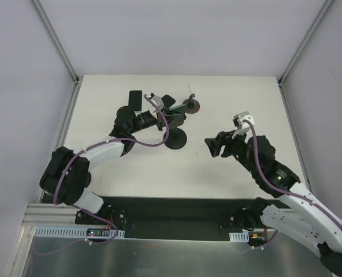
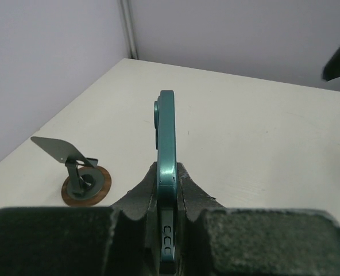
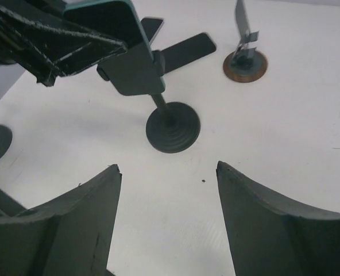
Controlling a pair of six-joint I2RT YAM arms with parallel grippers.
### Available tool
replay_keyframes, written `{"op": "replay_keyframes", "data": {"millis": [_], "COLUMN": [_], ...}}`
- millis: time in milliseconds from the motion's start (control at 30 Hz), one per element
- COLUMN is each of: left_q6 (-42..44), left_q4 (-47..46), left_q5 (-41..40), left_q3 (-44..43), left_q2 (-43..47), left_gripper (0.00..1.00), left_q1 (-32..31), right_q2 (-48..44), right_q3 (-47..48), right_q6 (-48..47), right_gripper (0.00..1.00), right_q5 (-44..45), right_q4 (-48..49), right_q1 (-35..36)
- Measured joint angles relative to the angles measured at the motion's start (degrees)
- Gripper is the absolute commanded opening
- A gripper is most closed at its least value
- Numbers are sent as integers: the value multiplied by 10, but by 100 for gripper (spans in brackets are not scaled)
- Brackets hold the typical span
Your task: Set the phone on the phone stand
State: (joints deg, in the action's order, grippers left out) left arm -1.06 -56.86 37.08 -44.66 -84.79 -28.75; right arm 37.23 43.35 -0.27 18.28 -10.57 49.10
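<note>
My left gripper [image 2: 167, 172] is shut on the lower end of a teal phone [image 2: 166, 132], which it holds edge-on and raised above the table. In the top view the left gripper [image 1: 166, 115] and phone [image 1: 174, 108] hang just over the black phone stand [image 1: 175, 140]. In the right wrist view the phone [image 3: 109, 20] sits right at the stand's plate [image 3: 135, 72], above its round base [image 3: 173, 126]; whether they touch I cannot tell. My right gripper [image 3: 169, 167] is open and empty, right of the stand [image 1: 210, 145].
A small metal stand on a brown round base [image 1: 192, 105] stands behind the phone stand, also in the left wrist view [image 2: 78, 167] and the right wrist view [image 3: 244, 57]. A dark flat rectangle [image 1: 135, 99] lies at the back left. Walls enclose the white table [image 1: 246, 98].
</note>
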Motion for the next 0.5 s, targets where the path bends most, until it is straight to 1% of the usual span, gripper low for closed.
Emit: {"op": "replay_keyframes", "data": {"millis": [67, 133, 200, 267, 433, 467, 500], "left_q6": [-2, -11, -25, -56, -128, -139, -151], "left_q4": [-10, -19, -35, -68, -123, -126, -127], "left_q5": [36, 71, 106, 146, 207, 218, 229], "left_q3": [-6, -16, -24, -28, -39, -46, -54], "left_q2": [-10, -22, -35, -51, -78, -84, -89], "left_gripper": [0, 0, 0, 0, 0, 2, 6], "left_q1": [4, 11, 17, 31, 56, 57, 59], "right_q2": [37, 96, 154, 212, 265, 273, 281], "right_q3": [3, 13, 31, 56, 118, 133, 146], "right_q6": [-8, -16, -34, -60, -110, -116, -122], "right_gripper": [69, 69, 70, 70, 70, 70, 70], "right_q5": [-105, -200, -272, -337, -405, -413, -420], "right_q4": [0, 0, -9, -20, -31, -29, -28], "right_q1": [-64, -105, -121, -125, -145, -154, -161]}}
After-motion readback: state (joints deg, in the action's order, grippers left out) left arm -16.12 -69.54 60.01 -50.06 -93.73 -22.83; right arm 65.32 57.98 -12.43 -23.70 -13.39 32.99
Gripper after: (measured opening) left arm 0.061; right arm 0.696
